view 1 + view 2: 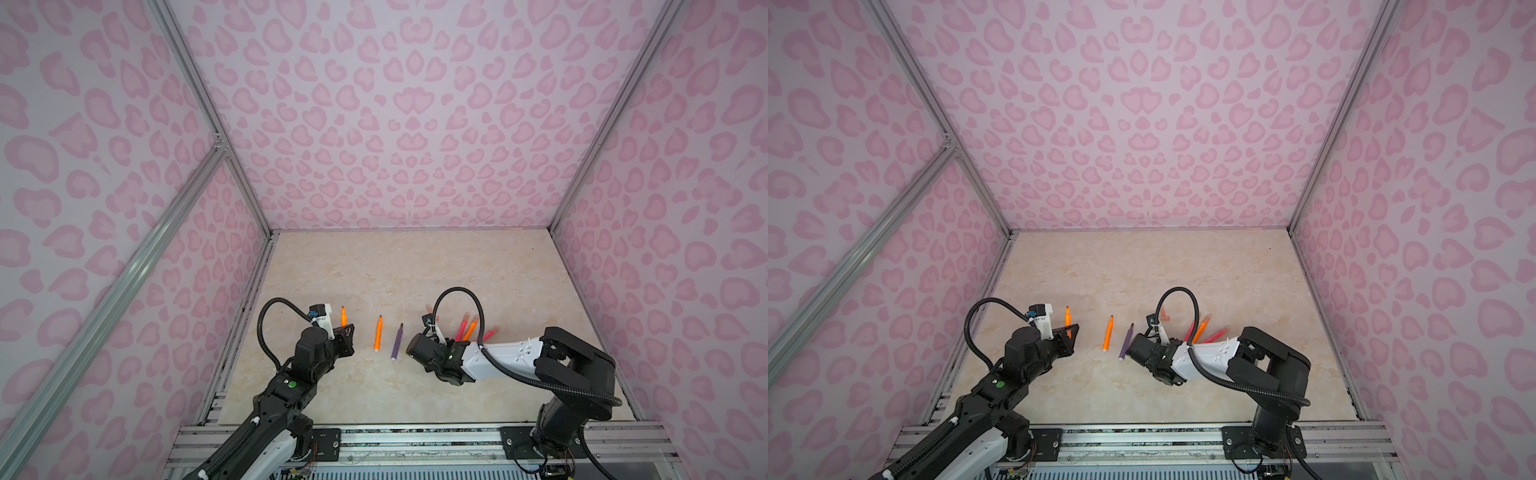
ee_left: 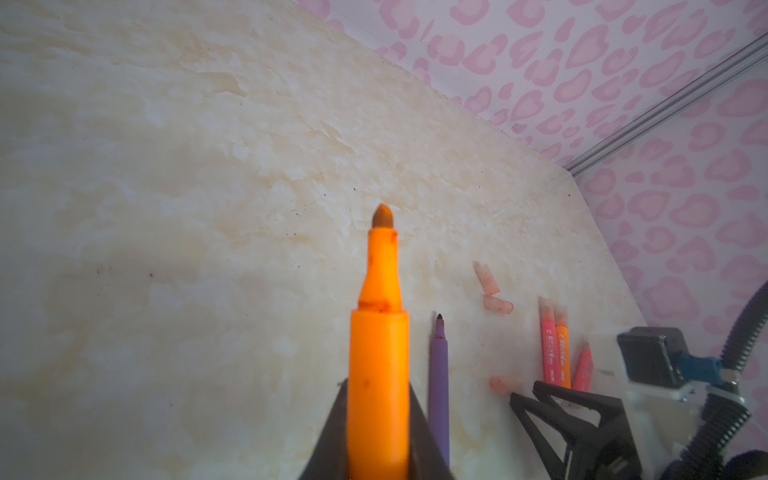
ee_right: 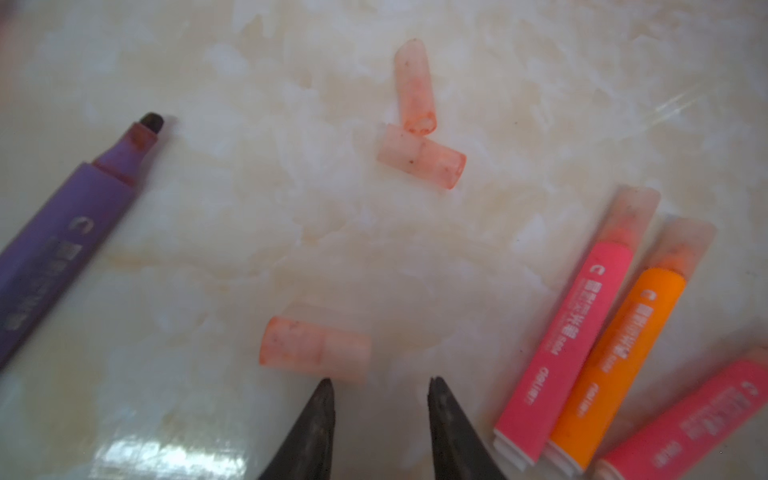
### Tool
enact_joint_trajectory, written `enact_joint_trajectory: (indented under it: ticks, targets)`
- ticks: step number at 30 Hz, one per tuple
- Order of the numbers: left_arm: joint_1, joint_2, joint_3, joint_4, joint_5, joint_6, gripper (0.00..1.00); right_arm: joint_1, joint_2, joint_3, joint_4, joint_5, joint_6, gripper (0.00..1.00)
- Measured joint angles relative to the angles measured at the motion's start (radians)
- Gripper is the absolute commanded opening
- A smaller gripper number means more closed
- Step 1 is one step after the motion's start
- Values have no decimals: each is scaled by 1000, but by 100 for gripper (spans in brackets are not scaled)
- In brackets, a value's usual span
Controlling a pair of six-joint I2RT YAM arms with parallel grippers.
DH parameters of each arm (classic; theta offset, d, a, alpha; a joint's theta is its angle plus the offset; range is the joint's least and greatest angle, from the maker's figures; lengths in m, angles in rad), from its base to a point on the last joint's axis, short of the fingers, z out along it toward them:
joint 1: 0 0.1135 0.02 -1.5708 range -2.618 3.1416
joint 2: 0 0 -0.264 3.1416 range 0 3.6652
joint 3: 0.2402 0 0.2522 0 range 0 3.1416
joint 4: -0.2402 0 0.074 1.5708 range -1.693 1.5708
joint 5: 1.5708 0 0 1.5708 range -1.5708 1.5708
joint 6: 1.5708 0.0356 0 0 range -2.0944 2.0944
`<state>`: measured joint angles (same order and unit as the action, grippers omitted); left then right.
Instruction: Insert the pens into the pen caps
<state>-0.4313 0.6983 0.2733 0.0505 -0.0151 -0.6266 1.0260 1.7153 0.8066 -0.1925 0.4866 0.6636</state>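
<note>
On the beige marbled tabletop: left end effector clamped on an uncapped orange marker pen; right end effector, jaws apart, just beside a loose translucent pink cap. Three capped pens lie nearby; seemingly three pens remain.

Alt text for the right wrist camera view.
The open right hand is poised at a loose translucent pen cap on the table. Nearby lie two touching caps, an uncapped purple pen, a capped pink pen and orange pen.
</note>
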Motion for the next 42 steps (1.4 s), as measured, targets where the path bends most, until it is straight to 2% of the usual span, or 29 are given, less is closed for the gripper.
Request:
enact_joint_trajectory:
  ticks: [13,20,25,30,35,42]
  targets:
    - [0,-4,0,0,14,0,3,-62,23,14,58,-17,26,33]
    - [-7,-1,0,4,39,4,3,-48,-139,0,-29,-7,48,36]
    - [-55,5,0,15,63,27,3,-37,-225,-25,-15,-5,105,38]
    - [-148,38,31,22,56,57,3,-38,-140,36,-7,-13,157,31]
    - [-248,78,69,26,24,96,3,-42,-32,116,9,-35,172,28]
    - [-309,118,93,27,7,132,3,-58,35,132,14,-47,192,28]
